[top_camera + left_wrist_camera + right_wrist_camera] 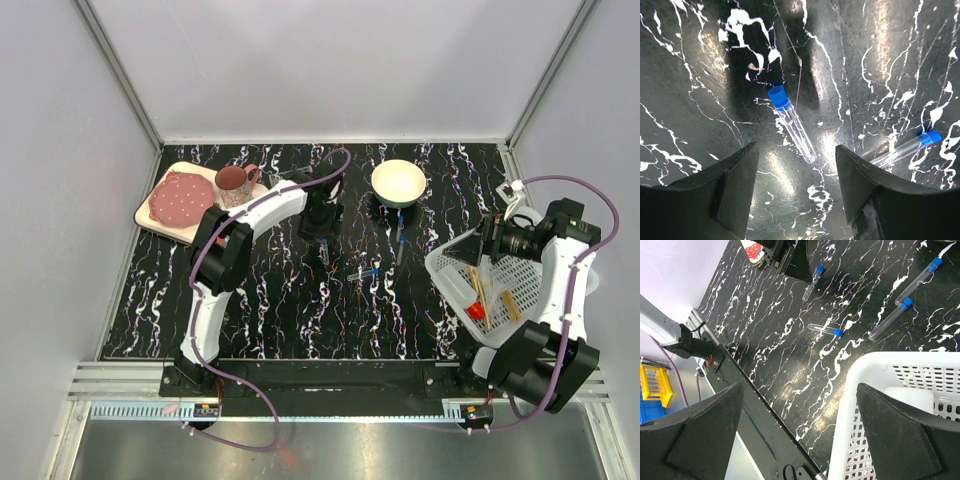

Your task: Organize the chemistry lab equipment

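Observation:
A clear blue-capped tube [792, 125] lies on the black marbled table. Its round end points into the gap of my open left gripper [796, 150], and neither finger touches it. A second tube [912, 146] lies off to the right. From above, the left gripper [322, 245] hangs over the table's middle, with more tubes [365, 272] to its right. My right gripper [800, 390] is open wide at the white basket's rim [857, 390], one finger over the basket and one outside. Several tubes [826, 330] lie beyond it. In the basket are tan sticks [478, 285] and a red-tipped piece [476, 311].
A cream bowl [398, 182] stands at the back middle. A pink mug [236, 182] and a dotted plate [182, 199] rest on a tray [150, 222] at the back left. The white basket [520, 270] fills the right side, by the table's front rail [755, 415].

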You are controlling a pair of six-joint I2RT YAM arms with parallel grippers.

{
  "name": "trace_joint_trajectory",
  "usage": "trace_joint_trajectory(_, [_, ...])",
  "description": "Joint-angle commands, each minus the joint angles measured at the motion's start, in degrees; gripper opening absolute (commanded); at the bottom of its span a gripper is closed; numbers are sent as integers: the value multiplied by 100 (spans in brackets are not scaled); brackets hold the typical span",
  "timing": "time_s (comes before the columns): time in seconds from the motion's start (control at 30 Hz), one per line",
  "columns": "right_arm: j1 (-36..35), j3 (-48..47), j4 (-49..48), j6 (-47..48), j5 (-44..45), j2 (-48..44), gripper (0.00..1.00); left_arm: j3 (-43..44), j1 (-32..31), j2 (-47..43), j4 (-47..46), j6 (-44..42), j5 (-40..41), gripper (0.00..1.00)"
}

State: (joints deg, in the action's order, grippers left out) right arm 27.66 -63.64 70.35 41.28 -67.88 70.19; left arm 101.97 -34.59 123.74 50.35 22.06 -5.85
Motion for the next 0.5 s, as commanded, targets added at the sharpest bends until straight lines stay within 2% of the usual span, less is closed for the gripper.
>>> trace_joint_trajectory(0.0, [-138, 27, -196, -155, 117, -120, 99, -169, 14, 27, -87, 193, -22, 65])
trace_joint_trajectory(0.27, [-358, 71, -381, -383, 222, -208, 100, -213, 5, 194, -95, 351, -101, 60])
trace_joint_trajectory(0.47, [-498, 97, -486, -524, 231, -243, 100, -116, -4, 422, -87, 395, -162, 52])
